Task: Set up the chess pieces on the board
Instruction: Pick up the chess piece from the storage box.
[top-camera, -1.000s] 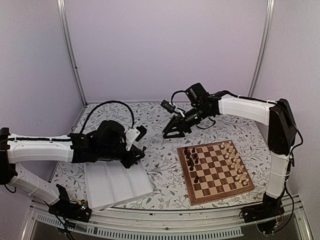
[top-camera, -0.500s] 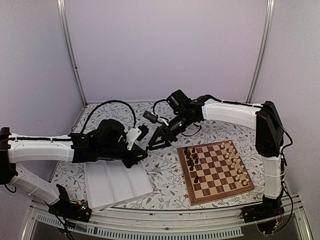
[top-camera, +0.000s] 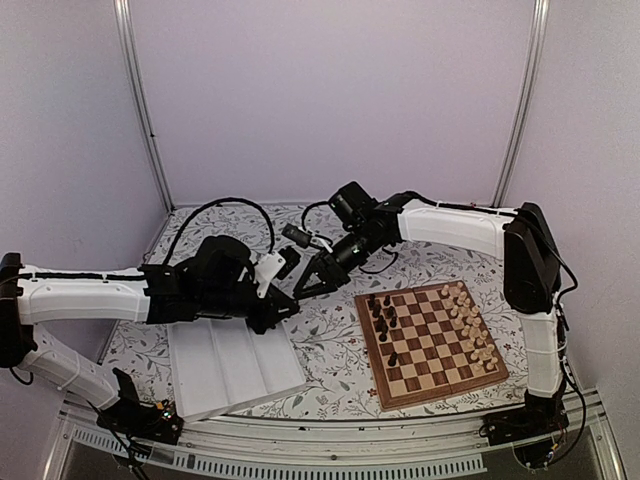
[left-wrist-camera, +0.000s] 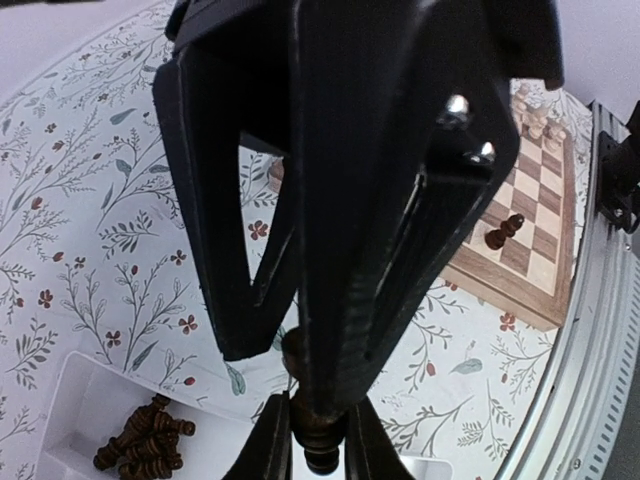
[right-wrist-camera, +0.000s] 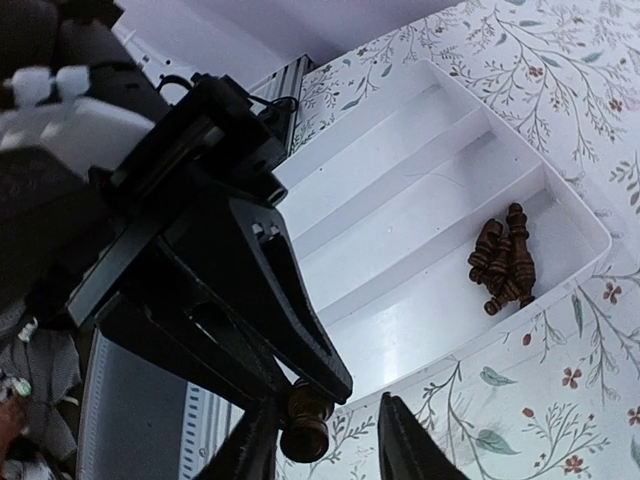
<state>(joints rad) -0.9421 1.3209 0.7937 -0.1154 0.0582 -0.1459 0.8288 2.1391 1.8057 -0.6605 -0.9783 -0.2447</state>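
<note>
1. Between the tray (top-camera: 235, 372) and the board (top-camera: 445, 389), above the flowered cloth (top-camera: 330, 335), the two grippers are seen tip to tip.
2. The left gripper (left-wrist-camera: 290, 375) is clenched on a dark piece (left-wrist-camera: 318, 440). The piece is pinched near one end and sticks out past the fingertips toward the right gripper, clear of the cloth.
3. The right gripper (right-wrist-camera: 330, 445) is set around the same piece, one finger on each side. Its jaws stand apart, and a gap is seen between the piece and one finger in the right wrist view. Whether the other finger touches the piece cannot be told.
4. A small heap of dark pieces (right-wrist-camera: 503, 262) is seen lying on its side in an end groove of the white ridged tray, against the wall.
5. On the board, dark men (top-camera: 385, 315) are gathered along the side nearer the tray, and cream men (top-camera: 470, 320) are lined along the opposite side. Some squares in both groups are unfilled.
6. The board is placed on the right of the table, turned slightly askew, with the tray on the left, well apart from it.
</note>
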